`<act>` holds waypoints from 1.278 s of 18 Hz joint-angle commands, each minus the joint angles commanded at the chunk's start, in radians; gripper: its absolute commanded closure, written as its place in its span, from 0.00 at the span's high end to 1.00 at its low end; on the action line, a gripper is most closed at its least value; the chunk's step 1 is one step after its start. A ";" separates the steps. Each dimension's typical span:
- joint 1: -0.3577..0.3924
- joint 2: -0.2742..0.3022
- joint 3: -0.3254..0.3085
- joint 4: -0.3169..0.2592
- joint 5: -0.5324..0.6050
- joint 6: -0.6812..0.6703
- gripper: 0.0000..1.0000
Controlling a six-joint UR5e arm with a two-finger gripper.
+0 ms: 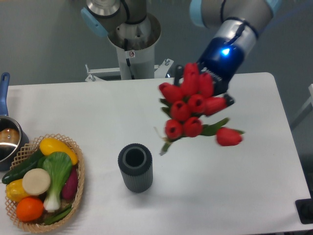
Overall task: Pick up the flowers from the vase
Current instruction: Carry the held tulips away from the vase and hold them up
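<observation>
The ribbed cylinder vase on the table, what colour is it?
Dark grey, seen in the fixed camera view: ribbed cylinder vase.

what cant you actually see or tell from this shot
- Jaws of the gripper: hidden behind the flowers, so the grip itself can't be seen.
- Flowers: motion-blurred, so the bud count is unsure.
- Inside of the vase: too dark to see the bottom.
- Pot: cut off by the left edge.
- Arm: upper part cut off by the top edge.
</observation>
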 joint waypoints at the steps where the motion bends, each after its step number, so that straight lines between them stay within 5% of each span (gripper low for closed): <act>1: 0.009 0.000 0.000 -0.002 0.038 0.014 0.00; 6: 0.029 -0.002 -0.014 -0.006 0.192 0.103 0.00; 12: 0.019 0.014 -0.090 -0.015 0.600 0.227 0.00; 19: -0.031 0.011 -0.109 -0.051 0.793 0.227 0.00; 23: -0.092 0.009 -0.086 -0.194 0.982 0.270 0.00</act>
